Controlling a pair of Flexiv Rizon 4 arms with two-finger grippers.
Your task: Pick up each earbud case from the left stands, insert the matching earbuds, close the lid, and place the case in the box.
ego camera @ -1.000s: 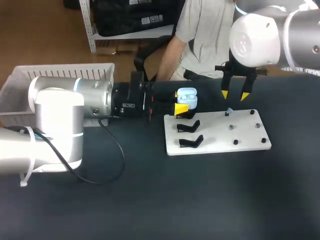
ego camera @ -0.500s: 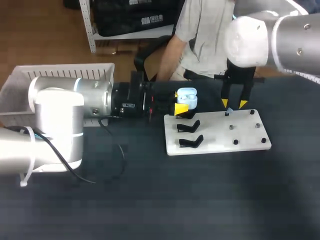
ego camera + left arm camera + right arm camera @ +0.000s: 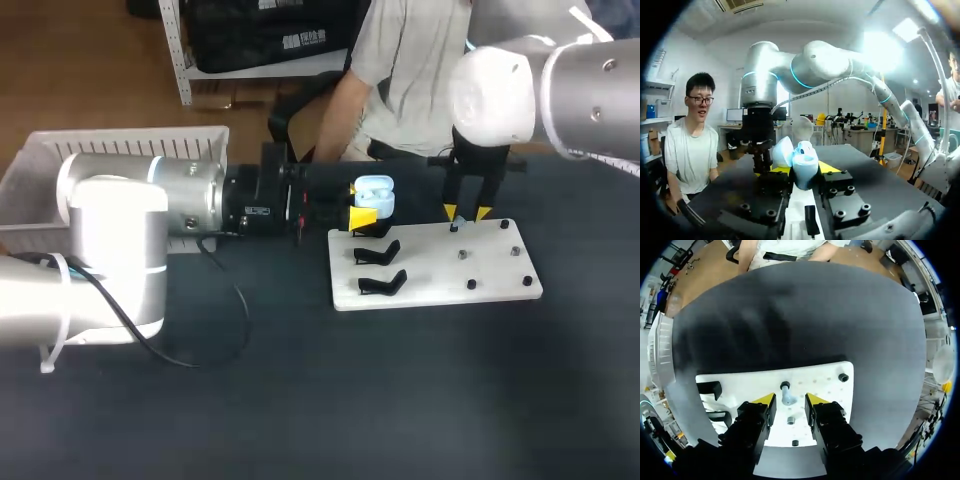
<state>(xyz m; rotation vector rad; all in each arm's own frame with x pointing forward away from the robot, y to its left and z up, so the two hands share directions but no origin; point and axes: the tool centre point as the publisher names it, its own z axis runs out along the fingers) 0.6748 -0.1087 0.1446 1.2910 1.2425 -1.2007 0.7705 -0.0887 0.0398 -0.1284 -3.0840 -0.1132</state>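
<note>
The right gripper (image 3: 467, 211) is hanging with its fingers spread, one on each side of a small pale blue earbud (image 3: 786, 396) standing on the flat white board (image 3: 440, 275). The left gripper (image 3: 803, 172) is pinching the open pale blue earbud case (image 3: 375, 195) just beside the board.

The board (image 3: 440, 272) is lying on the table (image 3: 300, 400) right of the middle, and the box (image 3: 40, 170) is sitting at the table's far left, behind the left arm (image 3: 150, 205). Three stands (image 3: 383, 284) are standing one before the other on the board's left part, with pegs (image 3: 471, 285) on its right part. The left gripper (image 3: 368, 212) is holding the earbud case (image 3: 374, 192) just behind the board's back left corner, while the right gripper (image 3: 789, 401) is hanging over the board's back edge with an earbud (image 3: 786, 396) on a peg between its fingers.
</note>
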